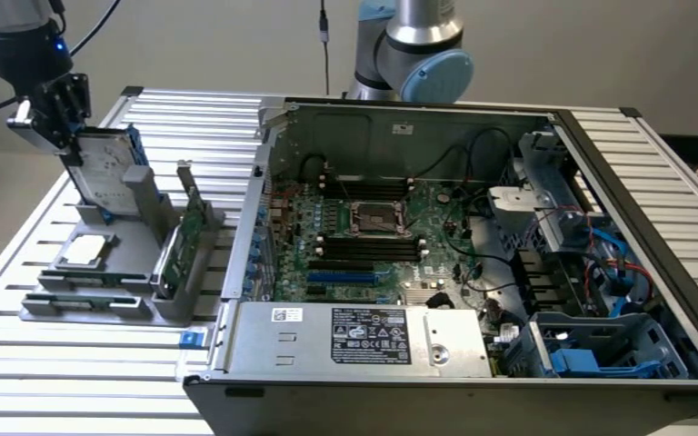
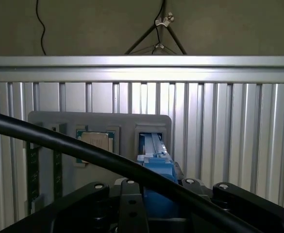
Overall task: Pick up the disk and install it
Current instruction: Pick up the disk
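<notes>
The arm (image 1: 19, 41) reaches in from the exterior view's upper left, its wrist tilted so the pincer (image 1: 70, 143) points down and slightly toward the computer case (image 1: 640, 227). The pincer is closed on the top end of the disk (image 1: 106, 177), which stands nearly upright, leaning a little, with its lower end at the slot of the grey holder (image 1: 143, 272) on the desk (image 1: 34, 363). In the wrist view the disk's blue rail (image 2: 156, 167) sits between the jaws of the pincer (image 2: 156, 204), and a black cable (image 2: 59, 141) crosses in front. A square chip (image 1: 86, 252) lies flat in the holder beside the disk, and a green card (image 1: 170, 259) stands on edge nearer the open case.
</notes>
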